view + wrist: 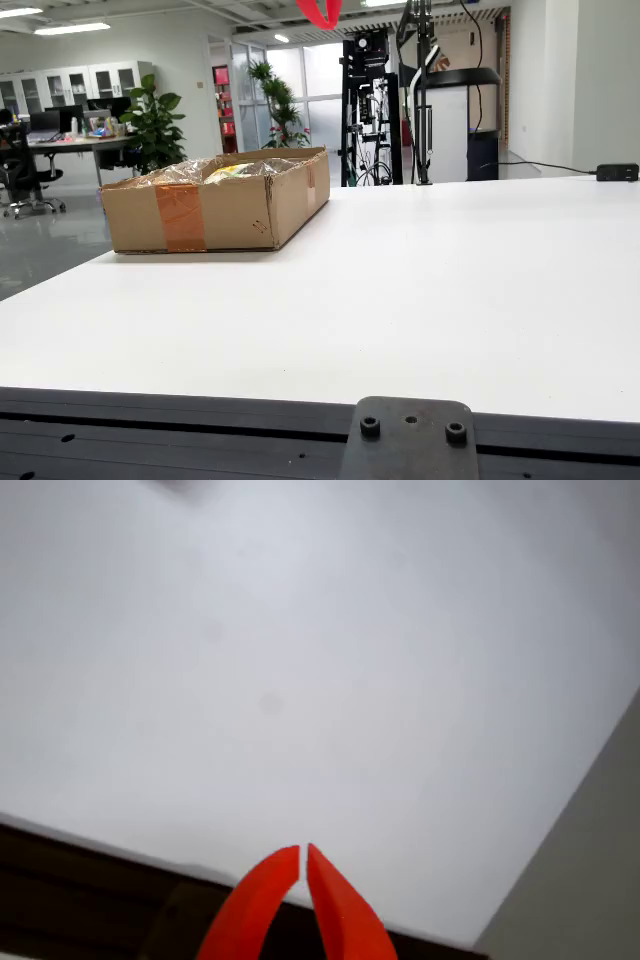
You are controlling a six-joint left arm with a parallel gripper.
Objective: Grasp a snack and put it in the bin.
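- The red gripper [304, 852] is closed, its two tips nearly touching and nothing between them.
- In the front view only its tips [320, 12] show at the top edge, high above the far side of the white table [420, 300].
- The cardboard bin [215, 205] sits at the table's far left corner.
- Snacks [235, 170] in crinkled clear wrap lie inside the bin.
- The wrist view shows bare table [300, 660] below the gripper.
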